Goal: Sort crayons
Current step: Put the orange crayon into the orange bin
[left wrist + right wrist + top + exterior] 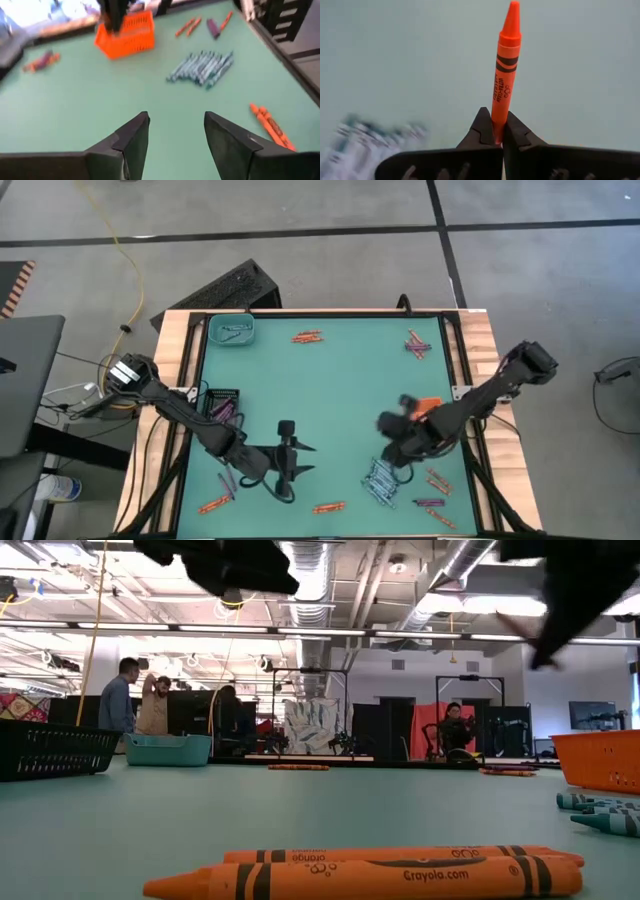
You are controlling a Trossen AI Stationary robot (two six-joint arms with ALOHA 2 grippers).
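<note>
Open industrial lab: exposed ceiling ducts (330, 565) (strip-lit); people (120, 695) at benches.

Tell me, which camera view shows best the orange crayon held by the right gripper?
The right wrist view: the orange crayon stands clamped in the right gripper. The other views do not show it clearly.

Three trays (231, 331), two arms (185, 412) (crayons (381, 479) uncountable).
</note>
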